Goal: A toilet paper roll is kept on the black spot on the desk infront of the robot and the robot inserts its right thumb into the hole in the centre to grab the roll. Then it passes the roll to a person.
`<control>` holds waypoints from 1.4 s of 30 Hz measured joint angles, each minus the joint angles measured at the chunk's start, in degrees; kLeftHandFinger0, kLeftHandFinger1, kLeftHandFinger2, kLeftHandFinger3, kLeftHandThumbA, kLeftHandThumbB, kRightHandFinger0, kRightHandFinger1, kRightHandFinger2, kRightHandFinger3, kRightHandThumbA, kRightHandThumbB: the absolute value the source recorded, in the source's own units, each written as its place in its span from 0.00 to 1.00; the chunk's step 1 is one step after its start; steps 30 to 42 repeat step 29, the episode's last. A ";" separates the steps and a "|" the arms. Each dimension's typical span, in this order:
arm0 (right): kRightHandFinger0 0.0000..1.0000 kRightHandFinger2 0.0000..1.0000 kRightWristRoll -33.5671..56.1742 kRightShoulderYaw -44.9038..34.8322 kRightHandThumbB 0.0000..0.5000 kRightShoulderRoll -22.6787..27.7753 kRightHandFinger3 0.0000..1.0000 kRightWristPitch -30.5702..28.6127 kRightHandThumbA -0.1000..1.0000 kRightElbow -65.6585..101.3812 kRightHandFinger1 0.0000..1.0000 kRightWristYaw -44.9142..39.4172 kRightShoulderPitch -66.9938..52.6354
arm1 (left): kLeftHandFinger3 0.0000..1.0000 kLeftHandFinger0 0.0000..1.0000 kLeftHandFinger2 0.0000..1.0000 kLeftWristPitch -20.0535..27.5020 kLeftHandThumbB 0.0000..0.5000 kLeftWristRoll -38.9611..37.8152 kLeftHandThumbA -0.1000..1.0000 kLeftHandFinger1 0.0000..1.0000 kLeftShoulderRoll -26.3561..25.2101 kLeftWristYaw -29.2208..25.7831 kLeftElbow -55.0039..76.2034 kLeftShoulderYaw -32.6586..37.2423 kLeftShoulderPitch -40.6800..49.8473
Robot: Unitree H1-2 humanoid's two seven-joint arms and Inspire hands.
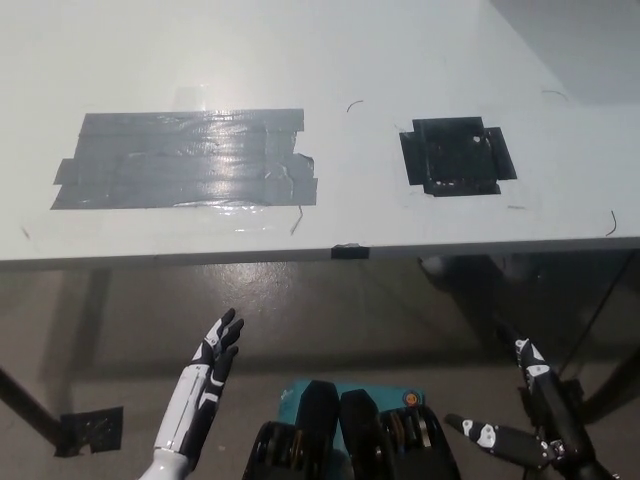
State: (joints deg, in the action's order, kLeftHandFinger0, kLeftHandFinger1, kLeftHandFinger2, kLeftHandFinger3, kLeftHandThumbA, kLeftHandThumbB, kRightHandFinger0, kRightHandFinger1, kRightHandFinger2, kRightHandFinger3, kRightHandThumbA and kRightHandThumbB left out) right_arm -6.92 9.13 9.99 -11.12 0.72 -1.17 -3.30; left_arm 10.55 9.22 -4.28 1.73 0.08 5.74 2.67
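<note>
1. Two patches of tape mark our white desk; starting at the left we see the large grey tape patch, made of overlapping glossy strips with a ragged right end.
2. Below the desk's front edge, at the lower left, our white left hand rests over the floor with its fingers straight and spread, holding nothing.
3. Near the bottom left corner we see a small dark patch of tape stuck on the floor.
4. At the middle of the desk's front edge sits a small black tab.
5. Right of centre on the desk lies the black spot, a square of black tape strips, well apart from the grey patch.
6. We see no toilet paper roll anywhere in this view; the black spot has nothing on it, and neither of our hands carries one.
7. A few thin dark scratch-like marks lie on the desk around the black spot, one near the far right edge.
8. At the lower right, below desk level, our black right hand hangs over the floor with its fingers apart, the thumb reaching out to the left, holding nothing.
</note>
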 measured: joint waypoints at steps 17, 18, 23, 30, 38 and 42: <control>1.00 1.00 -0.66 0.09 0.73 -0.01 1.00 -1.69 0.97 -1.34 1.00 -1.76 0.74 | 1.00 1.00 1.00 0.76 0.40 -1.01 1.00 1.00 0.20 -0.04 0.25 -0.43 0.96; 1.00 1.00 -0.66 0.09 0.73 -0.01 1.00 -1.69 0.97 -1.34 1.00 -1.79 0.74 | 1.00 1.00 1.00 0.80 0.40 -1.03 1.00 1.00 0.21 -0.04 0.25 -0.43 0.96; 1.00 1.00 -0.69 0.08 0.72 -0.02 1.00 -1.77 0.95 -1.59 1.00 -1.92 0.79 | 1.00 1.00 1.00 0.86 0.37 -1.18 1.00 1.00 0.21 -0.04 0.27 -0.49 0.95; 1.00 1.00 -0.36 0.06 0.69 -0.07 1.00 -1.76 0.91 -1.65 1.00 -2.46 1.71 | 1.00 1.00 1.00 1.10 0.38 -1.12 1.00 1.00 0.17 -0.08 0.25 -0.68 0.67; 1.00 1.00 -0.36 0.06 0.69 -0.07 1.00 -1.76 0.91 -1.65 1.00 -2.46 1.71 | 1.00 1.00 1.00 1.10 0.38 -1.12 1.00 1.00 0.17 -0.08 0.25 -0.68 0.67; 1.00 1.00 -0.36 0.06 0.69 -0.07 1.00 -1.76 0.91 -1.65 1.00 -2.46 1.71 | 1.00 1.00 1.00 1.10 0.38 -1.12 1.00 1.00 0.17 -0.08 0.25 -0.68 0.67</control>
